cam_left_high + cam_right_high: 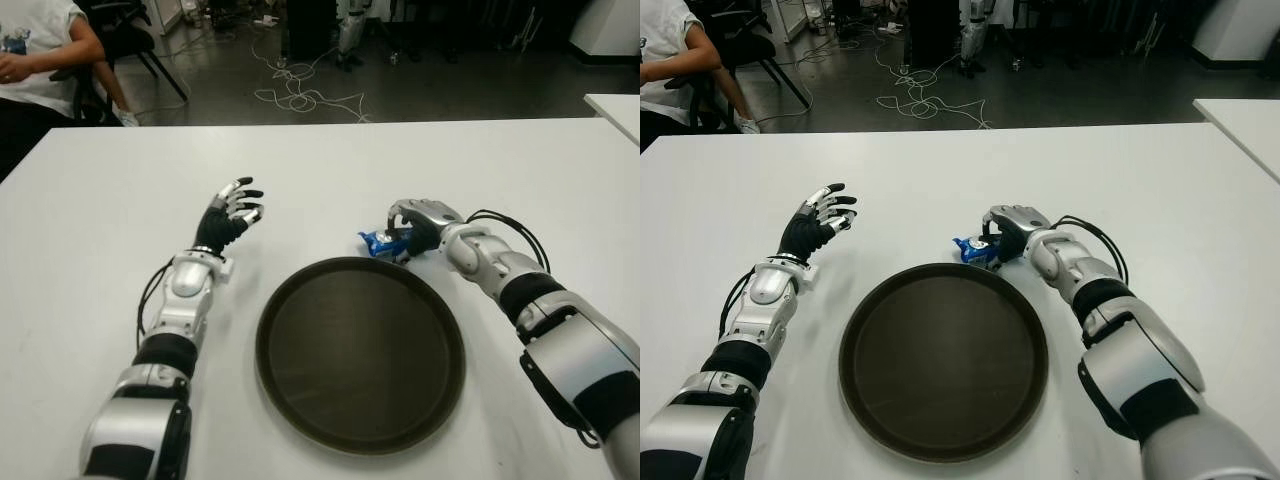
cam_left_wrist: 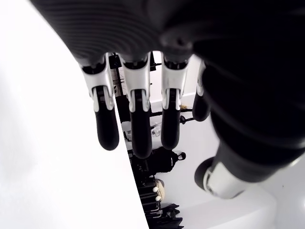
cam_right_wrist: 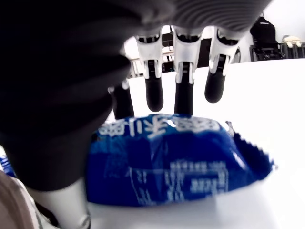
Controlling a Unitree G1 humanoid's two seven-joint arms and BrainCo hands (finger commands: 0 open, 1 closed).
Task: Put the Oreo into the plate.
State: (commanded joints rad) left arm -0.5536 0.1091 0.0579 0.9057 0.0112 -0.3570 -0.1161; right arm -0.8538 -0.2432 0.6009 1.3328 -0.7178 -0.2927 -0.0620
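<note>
The blue Oreo packet (image 1: 381, 243) lies on the white table just beyond the far right rim of the dark round plate (image 1: 300, 300). My right hand (image 1: 412, 232) is cupped over it from the right. In the right wrist view the packet (image 3: 176, 162) sits under the palm, the fingertips (image 3: 183, 102) reaching past its far edge and not closed around it. It still lies flat on the table. My left hand (image 1: 234, 212) shows open, fingers spread, to the left of the plate and holds nothing.
The plate holds nothing. The white table (image 1: 120, 200) stretches wide on both sides. A seated person (image 1: 35, 50) is at the far left beyond the table, with cables (image 1: 300, 95) on the floor behind. Another table's corner (image 1: 615, 105) shows far right.
</note>
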